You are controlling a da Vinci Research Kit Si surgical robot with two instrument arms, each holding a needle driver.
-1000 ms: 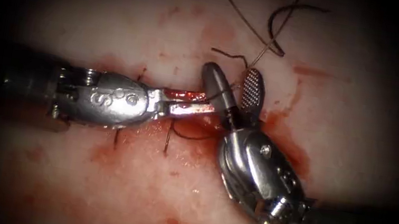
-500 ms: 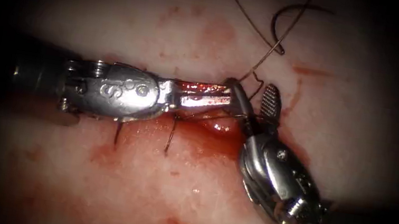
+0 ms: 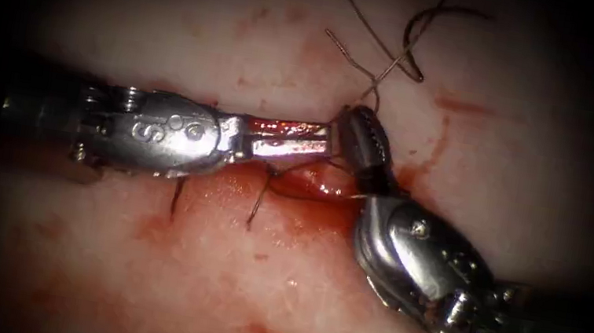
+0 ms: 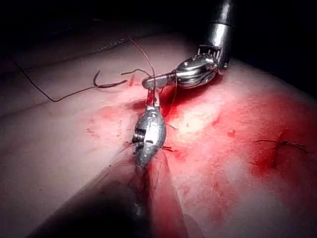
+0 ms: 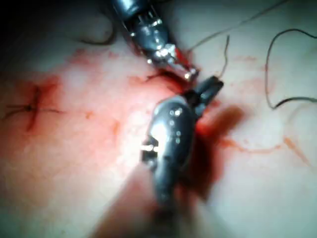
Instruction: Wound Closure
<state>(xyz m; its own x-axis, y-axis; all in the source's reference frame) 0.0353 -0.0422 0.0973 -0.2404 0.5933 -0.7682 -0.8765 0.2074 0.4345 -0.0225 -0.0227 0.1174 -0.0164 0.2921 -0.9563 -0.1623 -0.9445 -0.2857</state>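
**Thread pinched at the cut, needle parked aside**

Lays the left tool [image 3: 329, 137] flat along the cut [image 3: 302, 185], reaching in from the left with jaws together and smeared with red fluid [image 3: 322, 209]. Cannot tell whether a strand sits between those jaws; nothing else caught there. Brings the right tool [image 3: 365, 139] up from the lower right, jaws clamped on the thread [image 3: 372, 91] just beside the left tool's tip, almost touching it. Probably kept this close so that the strand stays short and under control right where it leaves the tissue [image 3: 214, 288], rather than being dragged from far off.

Leaves the needle [image 3: 411, 40] loose on the tissue, above the cut and towards its right end, well apart from both tools. Held by neither, and not in the tissue. Most likely set there to keep the point away from the jaws while only thread is handled. Trails thread from the needle's end down to the meeting tips, with a short free tail curling off to the left of that line.

Shows the same meeting in the left wrist view: left tool [image 4: 152, 96] nosing up to the right tool [image 4: 157, 79], needle [image 4: 106, 84] lying off to one side on pale tissue. Keeps one finished stitch [image 3: 256, 204] across the cut further left, under the left tool's body.
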